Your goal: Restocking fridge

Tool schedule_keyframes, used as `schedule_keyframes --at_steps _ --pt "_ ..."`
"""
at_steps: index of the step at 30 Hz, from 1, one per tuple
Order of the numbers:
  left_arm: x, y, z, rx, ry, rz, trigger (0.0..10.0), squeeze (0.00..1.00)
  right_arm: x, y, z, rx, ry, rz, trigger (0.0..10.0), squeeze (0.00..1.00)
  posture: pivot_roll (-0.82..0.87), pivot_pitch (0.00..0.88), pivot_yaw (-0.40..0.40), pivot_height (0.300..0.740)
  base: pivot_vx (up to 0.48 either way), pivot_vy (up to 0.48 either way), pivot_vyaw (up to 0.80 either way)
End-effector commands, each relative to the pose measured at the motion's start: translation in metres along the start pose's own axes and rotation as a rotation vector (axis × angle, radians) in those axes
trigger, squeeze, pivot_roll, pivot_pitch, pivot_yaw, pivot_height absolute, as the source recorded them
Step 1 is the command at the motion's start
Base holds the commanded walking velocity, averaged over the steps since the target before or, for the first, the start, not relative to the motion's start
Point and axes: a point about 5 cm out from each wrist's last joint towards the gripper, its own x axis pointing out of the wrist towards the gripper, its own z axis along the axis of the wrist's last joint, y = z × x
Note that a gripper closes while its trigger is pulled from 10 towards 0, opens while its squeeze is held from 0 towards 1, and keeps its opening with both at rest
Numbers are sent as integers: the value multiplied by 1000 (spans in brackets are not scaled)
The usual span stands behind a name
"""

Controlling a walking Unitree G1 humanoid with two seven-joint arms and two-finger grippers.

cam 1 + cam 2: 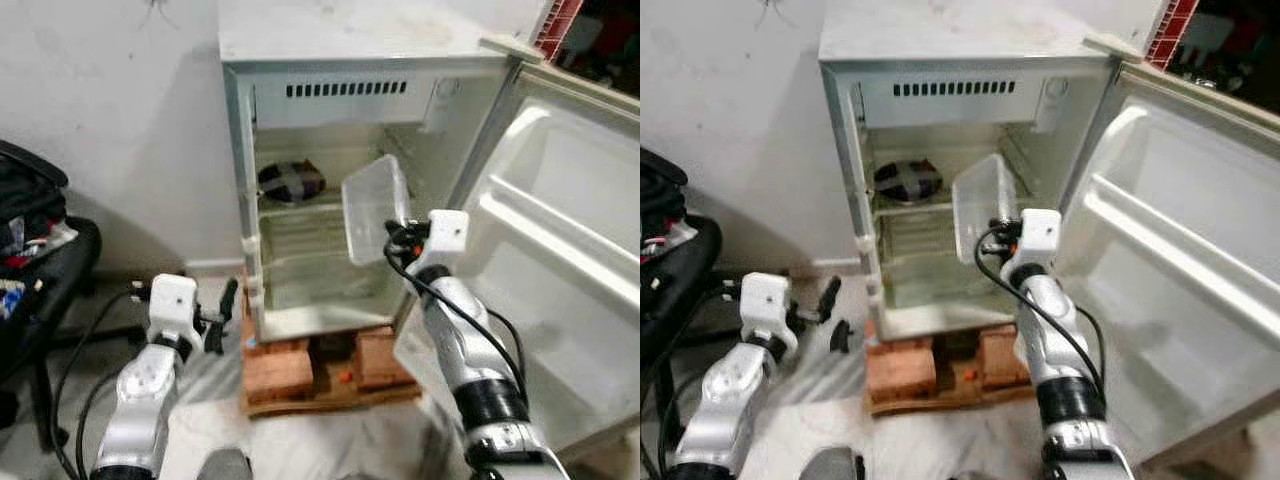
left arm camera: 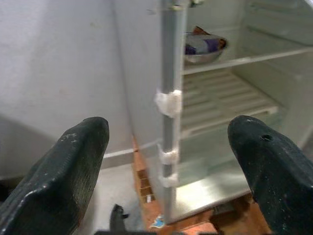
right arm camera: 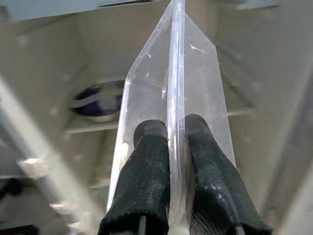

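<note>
1. Right wrist view: the right gripper (image 3: pixel 176 147) has both black fingers (image 3: pixel 146 166) pinched hard on one thin wall of a clear plastic container (image 3: pixel 171 93), the wall running edge-on between the pads

2. Outward from that grip, the container stands tilted in the fridge's open mouth, at about 10 o'clock from the wrist in the left eye view, over the lower ribbed shelf (image 1: pixel 305 235) and apparently not resting on it

3. At 10 o'clock from the container, a metal bowl (image 1: pixel 290 183) with a dark wrapped item sits on the upper shelf, well apart from it

4. The left gripper (image 2: pixel 166 161) has its fingers spread wide with nothing between them; it hangs low, outside the fridge (image 1: pixel 350 160) at roughly 8 o'clock of the cabinet, facing the front edge of the side wall

5. The open door (image 1: pixel 560 270) swings out at 3 o'clock, close beside the right arm

6. Risks, as I judge them: the pinch is on a single slick wall, so the container could rotate or slip out as it goes inward; its tilted upper corner could catch the shelf edge; the elbow could knock the door
</note>
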Motion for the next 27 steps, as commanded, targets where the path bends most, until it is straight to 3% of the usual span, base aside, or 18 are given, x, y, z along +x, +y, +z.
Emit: schedule_keyframes --at_steps 1,6,18,27 --pt "-2 6 4 -28 -24 29 10000 0 2 7 2 6 -11 22 10000 0 165 0 -79 740 0 0 0" --pt "-4 10 3 -36 -10 74 10000 0 1 10 -3 20 18 52 10000 0 163 0 -78 740 0 0 0" --pt "-5 10 4 -64 -18 62 10000 0 1 15 -4 29 24 76 10000 0 165 0 -77 740 0 0 0" --pt "-4 10 6 -74 -26 59 10000 0 2 21 1 18 9 137 10000 0 157 0 -73 740 270 0 0"
